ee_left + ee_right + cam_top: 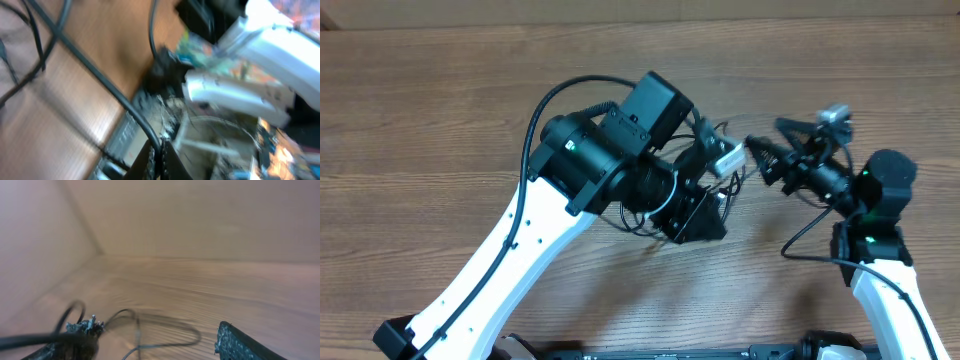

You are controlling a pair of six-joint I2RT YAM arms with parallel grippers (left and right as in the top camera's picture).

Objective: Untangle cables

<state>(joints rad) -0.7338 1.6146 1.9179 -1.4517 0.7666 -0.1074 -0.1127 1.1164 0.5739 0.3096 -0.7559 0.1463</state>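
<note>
The left tool [160,155] is showing at the bottom middle of the left wrist view, its two dark fingers clenched tight together. One of the cables [100,80] is running as a black line from the upper left of that frame down to the closed tips, and it appears to be pinched there, though the picture is blurred. Thinner black strands are crossing the wooden surface [75,125] in the upper left corner of the same frame. A white arm link is filling the right half of that view, out of focus.

In the overhead view the left arm is reaching from the lower left of the frame to the centre and is covering much of the tangle. Thin black loops are peeking out from under its wrist just below the centre, and a few more strands are showing just above a small white piece beside the wrist. The right arm is coming up from the lower right, its tool pointing toward the upper left, close to the left arm's wrist.

In the right wrist view the right tool [155,327] is standing released, one finger at the lower left and the other at the lower right, well apart. A thin black loop is lying on the surface between them, touching neither pad as far as the blur allows. A thicker dark cord is entering from the left edge and meeting the lower left finger; whether it is resting on it or merely passing it, I cannot tell.
</note>
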